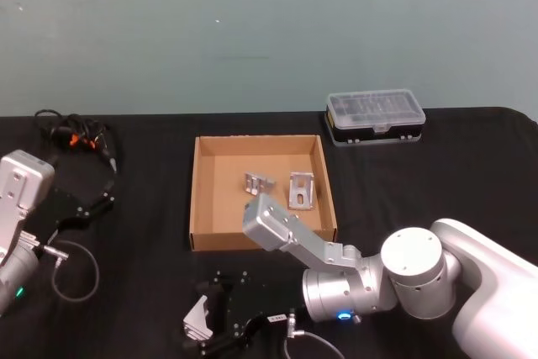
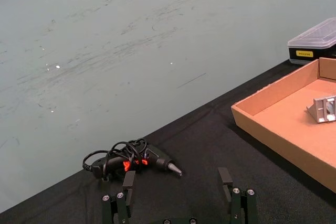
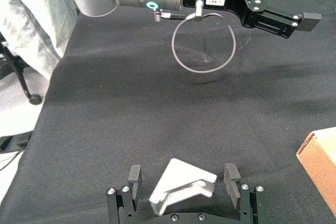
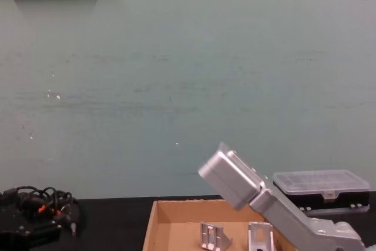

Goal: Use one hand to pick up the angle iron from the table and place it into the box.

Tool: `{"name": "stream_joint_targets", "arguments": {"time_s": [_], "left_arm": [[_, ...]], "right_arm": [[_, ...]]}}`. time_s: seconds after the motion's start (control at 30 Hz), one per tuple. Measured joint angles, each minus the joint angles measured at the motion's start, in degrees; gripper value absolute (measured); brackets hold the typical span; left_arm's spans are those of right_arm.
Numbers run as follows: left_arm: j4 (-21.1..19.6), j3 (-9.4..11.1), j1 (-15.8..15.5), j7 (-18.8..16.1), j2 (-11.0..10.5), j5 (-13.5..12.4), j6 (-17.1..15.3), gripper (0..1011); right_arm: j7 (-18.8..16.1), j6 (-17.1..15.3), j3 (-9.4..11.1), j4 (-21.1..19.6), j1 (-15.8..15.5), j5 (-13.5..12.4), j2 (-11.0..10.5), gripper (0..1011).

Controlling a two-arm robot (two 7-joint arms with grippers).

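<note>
One angle iron (image 3: 182,186) lies on the tabletop (image 3: 157,108) between the right gripper's (image 3: 184,182) spread fingers (image 3: 231,174), seemingly not yet pinched. Left gripper (image 2: 178,187) idles far from the box (image 1: 202,199), fingers apart.

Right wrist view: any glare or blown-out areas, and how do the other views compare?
Right wrist view: the arm at the top centre and the floor at the left edge are washed out white, and the angle iron between the right gripper's open fingers glares brightly against the table. Head view: even, dim light, no glare on the box. Chest view: flat light across the wall.
</note>
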State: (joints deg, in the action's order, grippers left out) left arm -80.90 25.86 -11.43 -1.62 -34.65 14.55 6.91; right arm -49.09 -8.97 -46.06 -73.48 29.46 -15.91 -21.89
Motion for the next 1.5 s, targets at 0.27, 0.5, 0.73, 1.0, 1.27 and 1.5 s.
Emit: {"name": "stream_joint_targets", "arguments": {"time_s": [0.27,0.5,0.73,1.0,1.27,1.5], "left_arm": [[0.0,0.0,0.0,0.0,0.0,0.0,0.0,1000],[0.0,0.0,0.0,0.0,0.0,0.0,0.0,1000],[0.0,0.0,0.0,0.0,0.0,0.0,0.0,1000],[0.0,0.0,0.0,0.0,0.0,0.0,0.0,1000],[0.0,0.0,0.0,0.0,0.0,0.0,0.0,1000],[0.0,0.0,0.0,0.0,0.0,0.0,0.0,1000]], "right_arm": [[0.4,-0.1,-1.8,2.4,1.8,-0.3,1.0,1004],[0.3,-0.7,-3.2,3.1,2.6,-0.3,1.1,1004],[0.2,-0.7,-3.1,3.1,2.6,-0.3,1.1,1004],[0.1,-0.8,-3.0,3.0,2.5,-0.3,1.1,829],[0.1,-0.8,-3.0,3.0,2.5,-0.3,1.1,708],[0.1,-0.8,-3.0,3.0,2.5,-0.3,1.1,708]]}}
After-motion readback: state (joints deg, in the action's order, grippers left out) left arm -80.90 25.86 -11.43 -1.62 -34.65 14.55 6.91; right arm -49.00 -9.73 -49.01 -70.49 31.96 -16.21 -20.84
